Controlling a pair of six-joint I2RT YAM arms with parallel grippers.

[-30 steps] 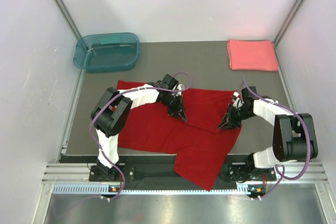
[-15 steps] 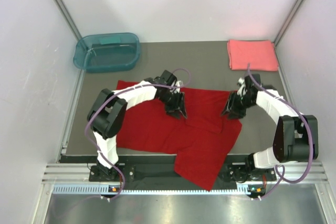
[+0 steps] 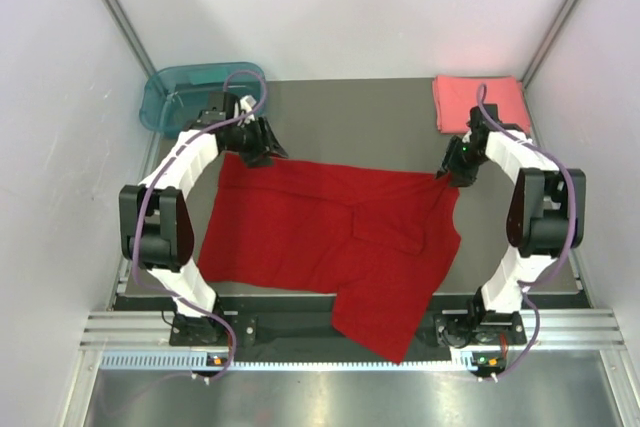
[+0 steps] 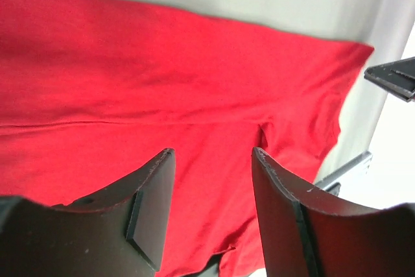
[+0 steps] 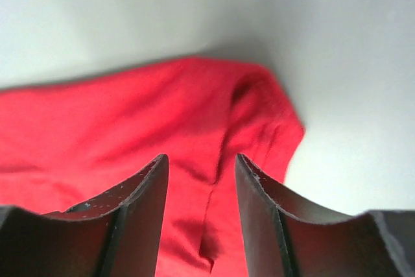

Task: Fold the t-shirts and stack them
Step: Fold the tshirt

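Observation:
A deep red t-shirt point(image 3: 320, 237) lies spread across the dark mat, one part hanging over the near edge. A coral-pink t-shirt point(image 3: 480, 105), folded into a rectangle, rests at the back right corner. My left gripper point(image 3: 268, 154) hovers at the red shirt's far left corner, open, nothing between its fingers point(image 4: 155, 199); red cloth point(image 4: 194, 82) fills the view beneath. My right gripper point(image 3: 450, 173) sits at the shirt's far right corner, also open and empty, its fingers point(image 5: 139, 205) above the red cloth point(image 5: 162, 115).
A teal translucent tub point(image 3: 200, 97) stands at the back left, close behind the left arm. White walls enclose the mat on three sides. A metal rail point(image 3: 340, 332) runs along the near edge.
Both grippers have opened and let go of the red shirt, then moved outward and back from its middle to its far corners. The shirt lies much as it did before.

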